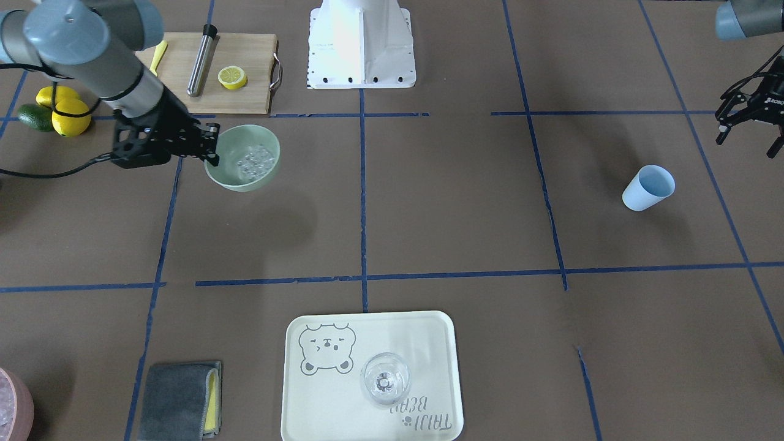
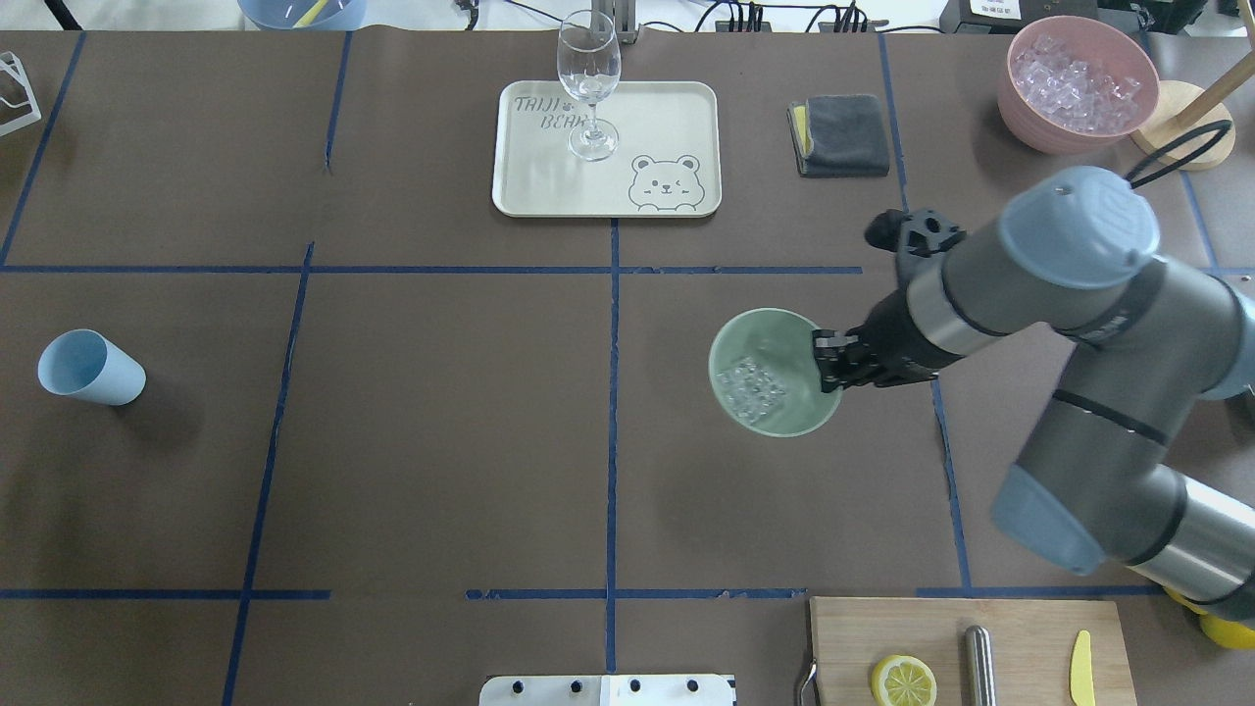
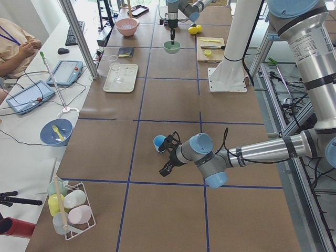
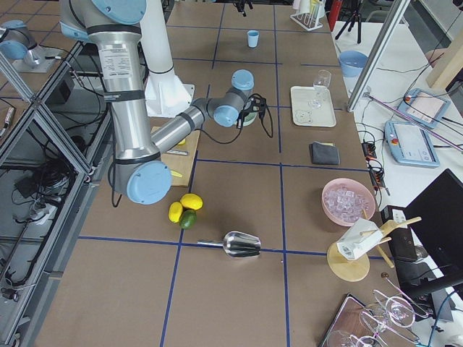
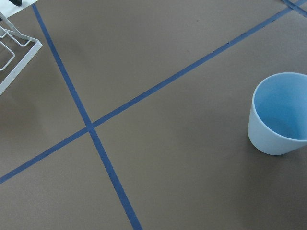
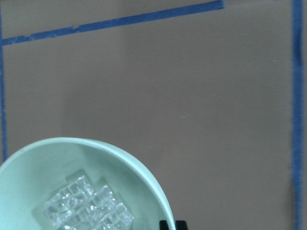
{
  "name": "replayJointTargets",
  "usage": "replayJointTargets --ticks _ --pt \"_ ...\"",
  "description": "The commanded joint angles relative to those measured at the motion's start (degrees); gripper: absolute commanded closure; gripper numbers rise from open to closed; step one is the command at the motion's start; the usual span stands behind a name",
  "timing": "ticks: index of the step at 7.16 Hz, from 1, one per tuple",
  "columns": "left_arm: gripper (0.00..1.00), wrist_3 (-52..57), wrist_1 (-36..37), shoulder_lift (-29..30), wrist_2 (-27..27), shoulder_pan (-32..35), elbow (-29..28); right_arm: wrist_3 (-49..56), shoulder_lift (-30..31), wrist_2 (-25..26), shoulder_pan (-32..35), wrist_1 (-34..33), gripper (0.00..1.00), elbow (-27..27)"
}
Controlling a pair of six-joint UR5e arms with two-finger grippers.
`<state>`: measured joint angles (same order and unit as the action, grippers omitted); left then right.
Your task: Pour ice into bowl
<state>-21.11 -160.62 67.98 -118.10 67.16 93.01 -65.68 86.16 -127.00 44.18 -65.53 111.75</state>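
Note:
The pale mint-green bowl point(image 1: 245, 174) point(image 2: 775, 328) is on the robot's right side of the table, and its faint shadow lies offset on the table. A cluster of small clear ice cubes point(image 1: 254, 162) point(image 2: 750, 387) point(image 6: 88, 208) lies in its bottom. My right gripper point(image 1: 211, 150) point(image 2: 828, 363) is shut on the bowl's rim, on the side nearest the arm. My left gripper point(image 1: 748, 142) hangs open and empty above the table, near an upright blue cup point(image 1: 648, 188) point(image 5: 280, 112). In the left wrist view the cup looks empty.
A pink container of ice point(image 2: 1079, 83) stands at the far right. A tray point(image 2: 677, 108) holds a clear glass point(image 2: 588, 83), with a grey cloth point(image 2: 840, 134) beside it. A cutting board point(image 1: 245, 98) carries a lemon half point(image 1: 233, 77) and a metal rod. A metal scoop point(image 4: 242, 246) lies further off.

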Motion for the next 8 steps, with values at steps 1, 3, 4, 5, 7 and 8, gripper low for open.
replayJointTargets --ticks 1,3,4,5,7,8 --pt "0.0 -1.3 11.3 5.2 -7.6 4.5 1.1 15.2 12.9 -3.0 6.7 4.4 1.0 -1.3" --pt "0.0 -1.2 18.4 7.4 -10.0 6.2 3.9 25.5 14.3 -2.9 10.7 6.1 1.0 -7.6" --pt "0.0 -1.2 18.4 7.5 -10.0 6.2 4.0 25.7 14.0 -3.0 10.8 8.9 1.0 -10.6" --pt "0.0 -1.2 18.4 7.4 -10.0 6.4 4.1 25.4 13.8 -3.0 10.7 10.0 1.0 -11.5" --pt "0.0 -1.2 18.4 7.2 -10.0 6.5 5.0 25.6 13.4 -3.5 10.6 10.1 1.0 -13.2" --pt "0.0 -1.2 18.4 6.9 -10.0 6.5 5.2 25.6 13.1 -3.9 10.7 10.1 1.0 -13.3"
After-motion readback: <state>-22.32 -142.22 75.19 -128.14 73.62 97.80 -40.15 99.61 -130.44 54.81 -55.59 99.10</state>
